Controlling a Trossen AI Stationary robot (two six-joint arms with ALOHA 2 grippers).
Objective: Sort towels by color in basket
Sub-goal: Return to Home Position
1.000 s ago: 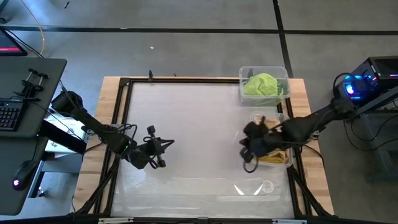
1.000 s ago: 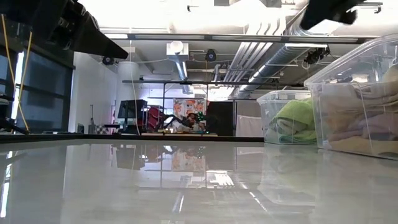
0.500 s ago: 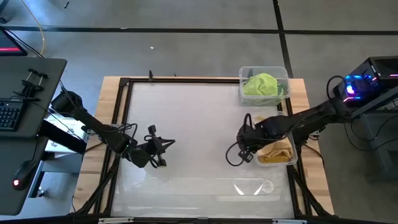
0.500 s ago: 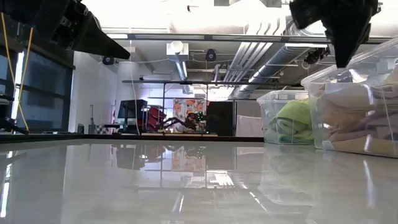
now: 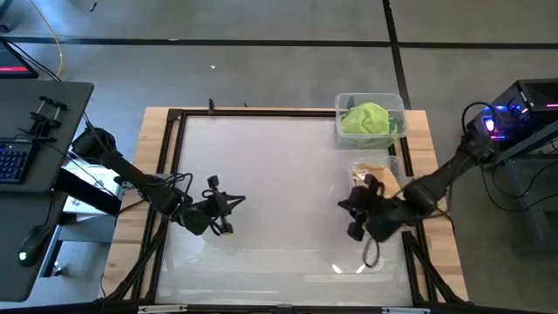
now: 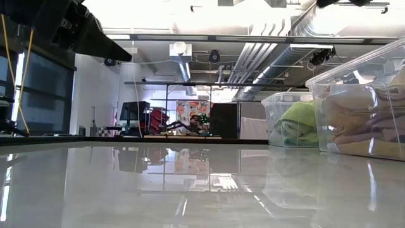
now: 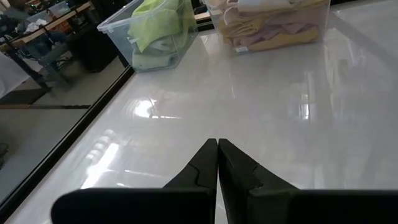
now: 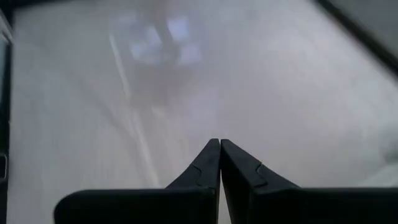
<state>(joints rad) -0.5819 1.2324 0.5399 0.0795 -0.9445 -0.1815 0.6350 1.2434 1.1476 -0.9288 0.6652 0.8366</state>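
Note:
The green towels [image 5: 366, 119] fill the clear bin at the table's far right; they also show in the low view [image 6: 297, 123] and the left wrist view [image 7: 158, 28]. The mustard, pink and tan towels [image 5: 375, 173] lie piled in a second clear bin just nearer [image 6: 361, 120] [image 7: 273, 28]. My right gripper [image 5: 352, 231] hovers over bare table at that bin's near left corner, shut and empty [image 8: 220, 143]. My left gripper [image 5: 234, 206] waits over the table's left half, shut and empty [image 7: 217, 142].
The white tabletop [image 5: 279, 166] is framed by a dark rail and a wooden border [image 5: 157, 148]. Both bins stand along the right edge. A desk with a keyboard [image 5: 13, 161] stands to the left of the table. Room fittings show behind in the low view.
My right gripper has stayed by the near bin: it rose a little and turned, and now shows only at the very top of the low view. The towels and bins have stayed put.

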